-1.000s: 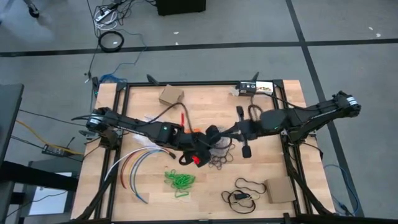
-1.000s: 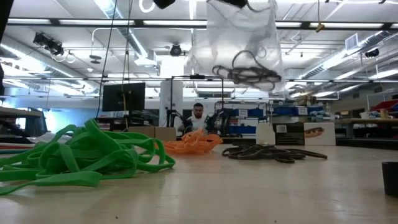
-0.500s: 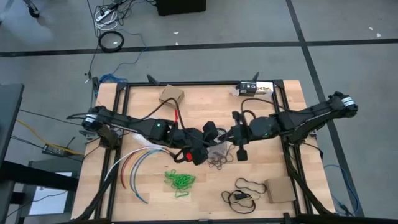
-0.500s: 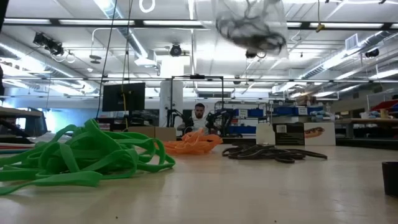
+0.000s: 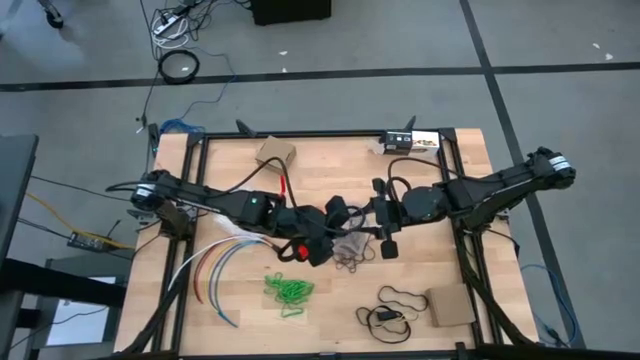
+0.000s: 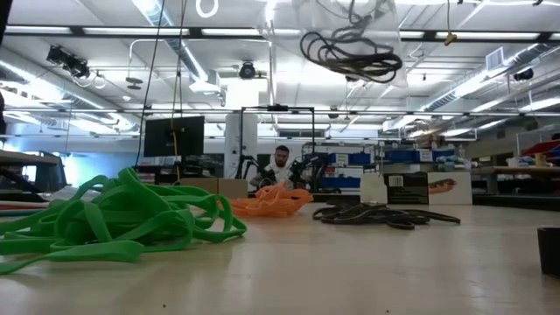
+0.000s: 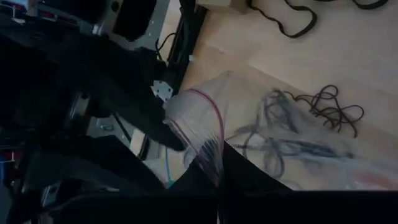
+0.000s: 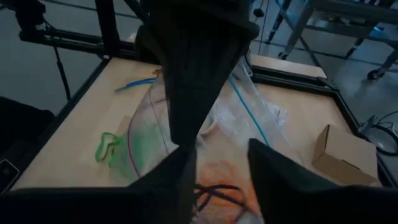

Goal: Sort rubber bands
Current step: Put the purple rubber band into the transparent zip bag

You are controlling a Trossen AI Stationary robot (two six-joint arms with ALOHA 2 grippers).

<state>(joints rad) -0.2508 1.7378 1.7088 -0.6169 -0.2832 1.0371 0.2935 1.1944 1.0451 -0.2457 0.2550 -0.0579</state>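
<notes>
Bag (image 7: 208, 134) of clear plastic hangs above mid-table, both arms meeting at it; the high view shows it only as a pale patch between the two grippers. The low view shows what the overhead one cannot: a tangle of dark rubber bands (image 6: 352, 54) hanging inside the bag, well clear of the tabletop. On the table (image 5: 330, 160) lie three heaps: green rubber bands (image 5: 288, 291) near the front, orange rubber bands (image 6: 269, 199) farther back, and loose dark bands (image 5: 352, 262) to the right of the orange. The left wrist view shows the left gripper (image 7: 196, 162) pinching the bag's pink-striped rim, fingers closed on it. The right wrist view shows the right gripper (image 8: 217, 158) opening at the bag's opposite edge, with green and orange showing through the plastic. Both arms reach inward from the table's sides, forearms low and roughly level, wrists turned toward each other. Coloured cables (image 5: 215, 268) curve at the left
</notes>
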